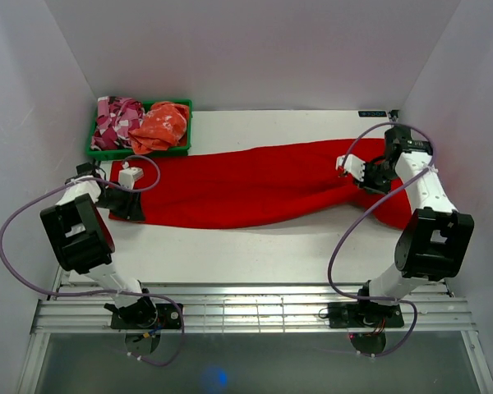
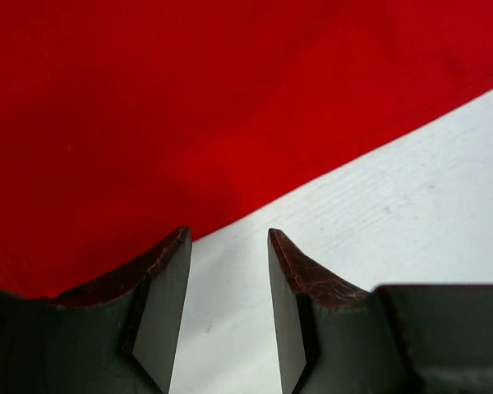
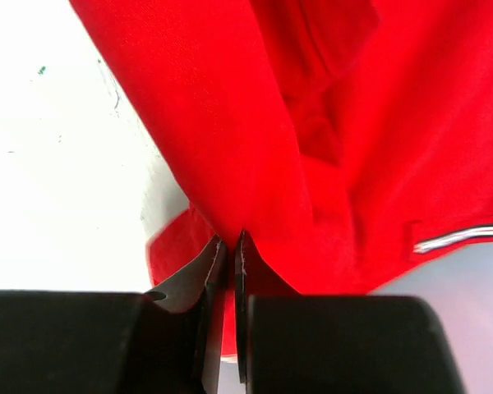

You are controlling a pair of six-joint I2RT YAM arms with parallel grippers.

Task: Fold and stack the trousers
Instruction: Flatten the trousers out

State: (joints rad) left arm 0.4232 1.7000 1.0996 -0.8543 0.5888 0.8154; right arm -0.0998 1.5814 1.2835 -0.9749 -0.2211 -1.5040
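Red and long, the cloth trousers (image 1: 246, 187) lie stretched across the white table (image 1: 271, 246) — right gripper (image 3: 231, 240) clenched on their fabric, left gripper (image 2: 228, 236) parted at their near edge, grasping nothing.

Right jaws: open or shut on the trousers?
Shut on the trousers. In the right wrist view the jaws meet with only a sliver between them, and red cloth is pinched in it.
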